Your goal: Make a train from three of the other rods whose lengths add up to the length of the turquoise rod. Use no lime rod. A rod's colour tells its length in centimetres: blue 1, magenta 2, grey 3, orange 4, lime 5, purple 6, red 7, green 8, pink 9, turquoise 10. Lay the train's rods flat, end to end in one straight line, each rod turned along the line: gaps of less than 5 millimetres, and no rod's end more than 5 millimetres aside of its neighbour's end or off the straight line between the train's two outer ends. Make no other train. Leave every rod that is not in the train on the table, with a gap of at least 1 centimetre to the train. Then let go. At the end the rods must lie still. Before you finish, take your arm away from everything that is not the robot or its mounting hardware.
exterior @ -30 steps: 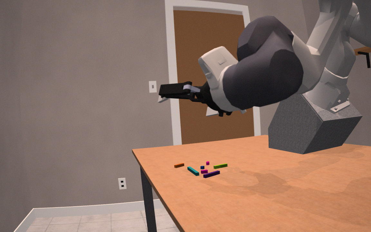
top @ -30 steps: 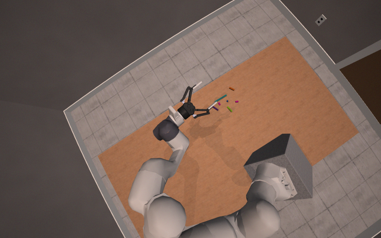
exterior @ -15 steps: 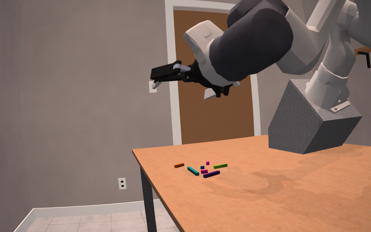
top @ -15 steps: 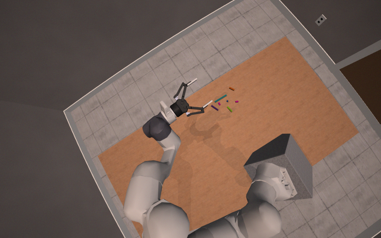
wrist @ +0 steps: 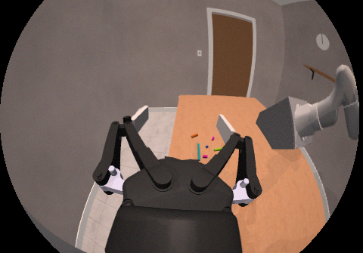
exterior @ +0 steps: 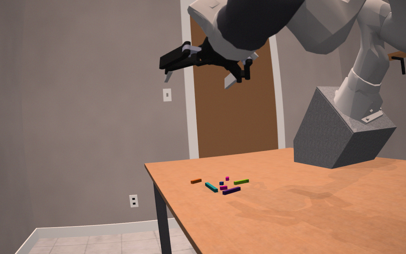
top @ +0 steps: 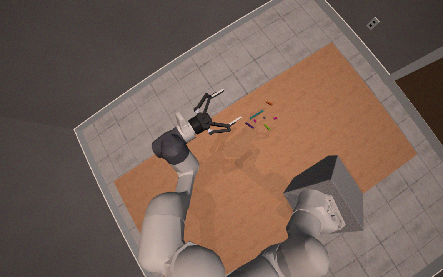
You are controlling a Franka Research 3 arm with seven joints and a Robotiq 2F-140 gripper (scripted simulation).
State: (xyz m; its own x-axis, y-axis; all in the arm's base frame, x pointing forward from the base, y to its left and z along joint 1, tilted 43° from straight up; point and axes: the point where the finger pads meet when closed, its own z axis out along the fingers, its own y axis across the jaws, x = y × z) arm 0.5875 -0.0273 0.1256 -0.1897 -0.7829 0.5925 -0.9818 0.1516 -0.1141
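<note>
My gripper [top: 232, 104] [exterior: 197, 81] [wrist: 183, 116] is open and empty, high above the table. The turquoise rod [top: 256, 114] [exterior: 211, 187] [wrist: 199, 152] lies flat near the table's edge. The orange rod [top: 269, 103] [exterior: 196, 181] [wrist: 194, 135] lies beyond it. The blue rod [top: 263, 117] [exterior: 221, 183] [wrist: 206, 146] lies between one magenta rod [top: 275, 118] [exterior: 227, 178] [wrist: 212, 138] and another magenta rod [top: 254, 120] [exterior: 223, 187] [wrist: 205, 156]. The purple rod [top: 249, 125] [exterior: 231, 190] is hidden in the wrist view. The lime rod [top: 267, 127] [exterior: 241, 181] [wrist: 218, 149] lies close to the others.
The wooden table [top: 336, 113] [exterior: 277, 221] [wrist: 280, 192] carries the rods. The arm's grey base block [top: 345, 192] [exterior: 321, 135] [wrist: 277, 122] stands away from them. The tiled floor begins past the table's edge, near the turquoise rod.
</note>
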